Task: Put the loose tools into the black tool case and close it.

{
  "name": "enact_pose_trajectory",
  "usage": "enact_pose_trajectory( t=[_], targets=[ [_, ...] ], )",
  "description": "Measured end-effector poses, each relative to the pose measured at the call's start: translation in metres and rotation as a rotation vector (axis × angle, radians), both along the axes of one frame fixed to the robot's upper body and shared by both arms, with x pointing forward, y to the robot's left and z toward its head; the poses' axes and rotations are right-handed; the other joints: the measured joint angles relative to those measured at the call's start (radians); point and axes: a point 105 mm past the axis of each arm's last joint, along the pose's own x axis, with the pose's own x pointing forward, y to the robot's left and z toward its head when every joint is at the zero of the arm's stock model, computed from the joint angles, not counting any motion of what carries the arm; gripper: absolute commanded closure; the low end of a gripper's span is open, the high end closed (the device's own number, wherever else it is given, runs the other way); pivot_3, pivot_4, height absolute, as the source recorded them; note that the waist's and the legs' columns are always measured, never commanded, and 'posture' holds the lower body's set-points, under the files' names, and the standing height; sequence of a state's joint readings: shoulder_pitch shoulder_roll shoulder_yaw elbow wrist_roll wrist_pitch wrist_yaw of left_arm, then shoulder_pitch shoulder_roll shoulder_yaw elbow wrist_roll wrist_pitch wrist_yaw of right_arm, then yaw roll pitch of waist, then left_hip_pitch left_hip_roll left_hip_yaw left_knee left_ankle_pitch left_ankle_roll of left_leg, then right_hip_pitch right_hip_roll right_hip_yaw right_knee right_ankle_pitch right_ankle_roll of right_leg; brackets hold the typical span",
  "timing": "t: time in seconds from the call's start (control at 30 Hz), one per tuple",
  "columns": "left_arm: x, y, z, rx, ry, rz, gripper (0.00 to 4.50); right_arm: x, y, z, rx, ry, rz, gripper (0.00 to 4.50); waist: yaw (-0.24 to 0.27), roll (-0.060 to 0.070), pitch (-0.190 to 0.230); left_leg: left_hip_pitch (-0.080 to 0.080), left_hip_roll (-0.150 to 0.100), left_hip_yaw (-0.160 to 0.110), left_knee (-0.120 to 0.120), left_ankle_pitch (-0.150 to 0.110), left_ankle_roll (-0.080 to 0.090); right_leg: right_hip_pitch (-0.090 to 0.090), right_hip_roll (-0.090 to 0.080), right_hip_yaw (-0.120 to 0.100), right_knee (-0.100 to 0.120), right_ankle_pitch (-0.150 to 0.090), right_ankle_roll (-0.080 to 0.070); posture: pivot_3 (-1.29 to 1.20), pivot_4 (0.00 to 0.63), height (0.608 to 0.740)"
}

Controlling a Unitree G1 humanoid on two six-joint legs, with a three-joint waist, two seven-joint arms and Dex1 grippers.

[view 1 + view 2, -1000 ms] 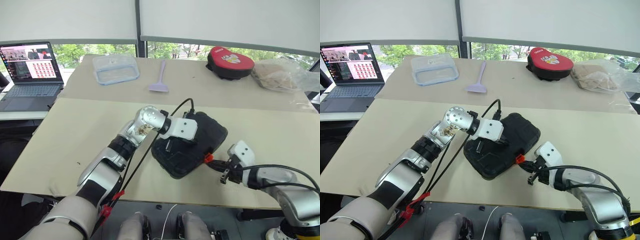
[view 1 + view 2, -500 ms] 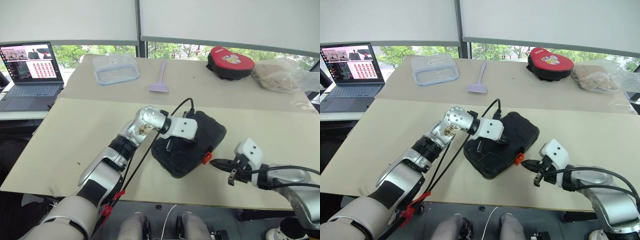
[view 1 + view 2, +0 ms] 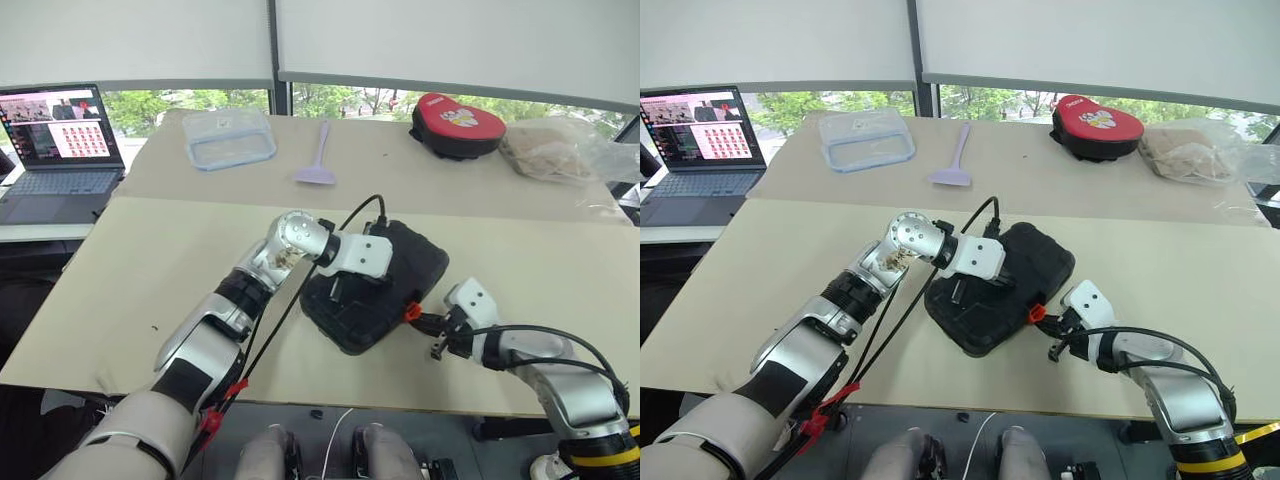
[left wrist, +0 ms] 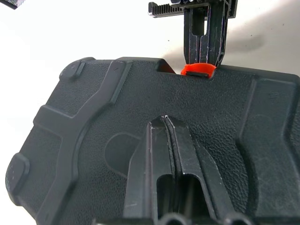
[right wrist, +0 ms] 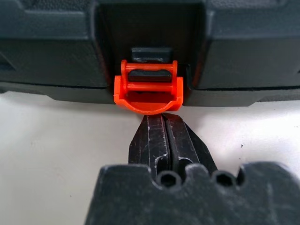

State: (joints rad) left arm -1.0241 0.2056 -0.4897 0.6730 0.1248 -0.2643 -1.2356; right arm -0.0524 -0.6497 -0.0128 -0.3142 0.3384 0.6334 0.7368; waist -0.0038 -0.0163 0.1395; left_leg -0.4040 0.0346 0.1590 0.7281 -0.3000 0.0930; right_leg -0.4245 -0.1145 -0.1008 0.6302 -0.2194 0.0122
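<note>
The black tool case (image 3: 378,290) lies closed near the front edge of the tabletop (image 3: 150,260). The left end effector (image 4: 165,136), fingers pressed together, rests on its lid. The right end effector (image 5: 165,133), also pinched closed and empty, touches the orange latch (image 5: 148,87).

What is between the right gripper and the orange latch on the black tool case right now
Nothing visible. The right gripper, fingers shut, points straight at the orange latch on the black tool case, its tips right at the latch's lower edge. The left gripper, also shut, rests on the case's lid, away from the latch.
</note>
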Motion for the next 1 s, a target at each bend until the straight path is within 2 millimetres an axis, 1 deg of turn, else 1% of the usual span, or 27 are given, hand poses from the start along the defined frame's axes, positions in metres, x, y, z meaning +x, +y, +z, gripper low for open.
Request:
enact_pose_trajectory(
  t=[0.07,0.13,0.2,0.23,0.27,0.33,0.37,0.47,0.57,0.63,0.7,0.73,0.8,0.83,0.87,0.9,0.93,0.97,1.0],
  targets=[
    [0.000,0.000,0.001,-0.002,-0.010,-0.003,4.41,-0.001,0.001,0.002,0.059,0.020,-0.017,4.50,-0.004,0.000,0.000,0.000,0.000,0.000,0.000,0.000,0.000,-0.001,0.000,0.000,0.000,0.000,0.000,0.00,0.150,0.731],
    [0.001,0.000,0.002,0.002,-0.025,-0.004,4.41,-0.002,0.002,0.011,0.101,0.005,-0.025,4.50,-0.010,0.000,0.000,0.000,0.000,0.000,-0.001,0.000,-0.001,-0.001,0.000,0.001,0.001,0.000,0.000,0.00,0.150,0.731],
    [0.004,0.001,0.002,0.006,-0.039,0.006,4.41,-0.007,0.003,0.022,0.134,-0.018,-0.013,4.50,-0.010,0.000,0.000,0.000,0.000,0.000,-0.001,0.000,-0.001,-0.001,0.000,0.001,0.001,0.000,0.000,0.00,0.150,0.731],
    [0.005,0.001,0.002,0.007,-0.040,0.006,4.41,-0.010,0.007,0.036,0.165,-0.059,0.013,4.50,-0.010,0.001,0.000,0.000,0.000,0.000,-0.001,0.000,-0.001,-0.001,0.000,0.001,0.001,0.000,0.000,0.00,0.150,0.731],
    [0.005,0.001,0.001,0.013,-0.043,0.009,4.41,-0.014,0.017,0.057,0.193,-0.129,0.072,4.50,-0.008,0.002,-0.001,0.001,0.000,0.000,-0.002,0.000,0.000,0.000,0.000,0.000,0.000,0.000,0.000,0.00,0.150,0.731],
    [0.005,-0.002,0.000,0.012,-0.045,0.004,4.41,-0.020,0.028,0.077,0.202,-0.198,0.142,4.50,-0.001,0.001,-0.001,0.002,0.000,-0.001,-0.002,-0.001,0.002,0.002,0.000,-0.001,-0.001,0.000,0.000,0.00,0.150,0.731],
    [0.004,-0.004,0.000,0.009,-0.045,-0.001,4.41,-0.022,0.029,0.079,0.198,-0.202,0.156,4.50,0.005,0.001,-0.001,0.002,0.000,-0.001,-0.002,-0.002,0.003,0.002,0.000,-0.002,-0.001,0.000,0.000,0.00,0.150,0.731],
    [0.002,-0.006,0.000,0.005,-0.050,-0.015,4.41,-0.023,0.029,0.074,0.188,-0.181,0.156,4.50,0.013,0.001,-0.002,0.001,-0.001,0.001,-0.001,-0.002,0.003,0.001,-0.002,-0.001,-0.002,0.000,0.000,0.00,0.150,0.731],
    [0.003,-0.006,0.000,0.006,-0.049,-0.012,4.41,-0.023,0.022,0.069,0.130,-0.157,0.149,4.50,0.014,0.001,-0.002,0.001,-0.001,0.001,-0.001,-0.002,0.003,0.002,-0.002,-0.001,-0.002,0.000,0.001,0.00,0.150,0.731],
    [0.003,-0.005,0.001,0.004,-0.047,-0.009,4.41,-0.022,0.009,0.072,0.091,-0.155,0.133,4.50,0.015,0.001,-0.002,0.001,-0.001,0.001,-0.001,-0.002,0.003,0.002,-0.002,-0.001,-0.002,0.000,0.001,0.00,0.150,0.731],
    [0.005,0.001,0.001,-0.009,-0.029,0.012,4.41,-0.022,-0.010,0.080,0.035,-0.161,0.107,4.50,0.011,0.001,-0.002,0.001,-0.001,0.001,-0.001,-0.002,0.003,0.001,-0.001,0.000,-0.002,0.000,0.001,0.00,0.150,0.731],
    [0.006,0.005,0.001,-0.017,-0.011,0.029,4.20,-0.023,-0.016,0.083,0.025,-0.159,0.105,4.21,0.008,0.001,-0.002,0.001,-0.001,0.001,-0.001,-0.002,0.003,0.001,-0.001,0.000,-0.002,0.000,0.000,0.00,0.150,0.731],
    [0.009,0.023,0.004,-0.044,0.047,0.082,3.72,-0.028,-0.033,0.081,-0.010,-0.116,0.104,3.69,0.002,0.001,-0.002,0.002,0.000,0.001,-0.002,-0.001,0.002,0.001,0.000,0.001,-0.001,-0.001,0.000,0.00,0.150,0.731],
    [0.010,0.037,0.005,-0.056,0.077,0.115,3.29,-0.029,-0.043,0.079,-0.024,-0.091,0.102,3.30,-0.005,0.001,-0.002,0.002,0.000,0.002,-0.003,-0.001,0.000,0.000,0.000,0.001,-0.001,-0.001,0.000,0.00,0.150,0.731],
    [0.013,0.057,0.009,-0.068,0.108,0.163,2.95,-0.030,-0.056,0.078,-0.035,-0.066,0.082,3.00,-0.011,0.001,-0.002,0.003,0.000,0.002,-0.004,0.000,-0.001,0.000,0.001,0.002,0.000,-0.001,-0.001,0.00,0.150,0.731],
    [0.015,0.073,0.012,-0.072,0.134,0.207,2.60,-0.029,-0.064,0.079,-0.041,-0.064,0.079,2.63,-0.014,0.001,-0.002,0.005,0.000,0.002,-0.005,0.001,-0.002,0.001,0.001,0.002,0.000,-0.001,-0.001,0.00,0.150,0.731],
    [0.015,0.093,0.014,-0.066,0.164,0.254,2.20,-0.028,-0.071,0.082,-0.043,-0.068,0.080,2.29,-0.016,0.002,-0.002,0.006,0.000,0.004,-0.007,0.001,-0.003,0.001,0.001,0.003,0.000,-0.001,-0.001,0.00,0.150,0.731],
    [0.014,0.110,0.014,-0.053,0.194,0.292,1.81,-0.028,-0.076,0.085,-0.050,-0.071,0.089,1.91,-0.016,0.002,-0.001,0.007,0.000,0.004,-0.008,0.002,-0.003,0.001,0.001,0.003,0.000,-0.001,-0.001,0.00,0.150,0.731],
    [0.011,0.128,0.018,-0.066,0.219,0.333,1.58,-0.028,-0.079,0.088,-0.049,-0.071,0.106,1.72,-0.016,0.002,-0.001,0.007,0.000,0.004,-0.009,0.002,-0.004,0.000,0.001,0.004,0.000,-0.001,-0.001,0.00,0.150,0.731]
  ],
)
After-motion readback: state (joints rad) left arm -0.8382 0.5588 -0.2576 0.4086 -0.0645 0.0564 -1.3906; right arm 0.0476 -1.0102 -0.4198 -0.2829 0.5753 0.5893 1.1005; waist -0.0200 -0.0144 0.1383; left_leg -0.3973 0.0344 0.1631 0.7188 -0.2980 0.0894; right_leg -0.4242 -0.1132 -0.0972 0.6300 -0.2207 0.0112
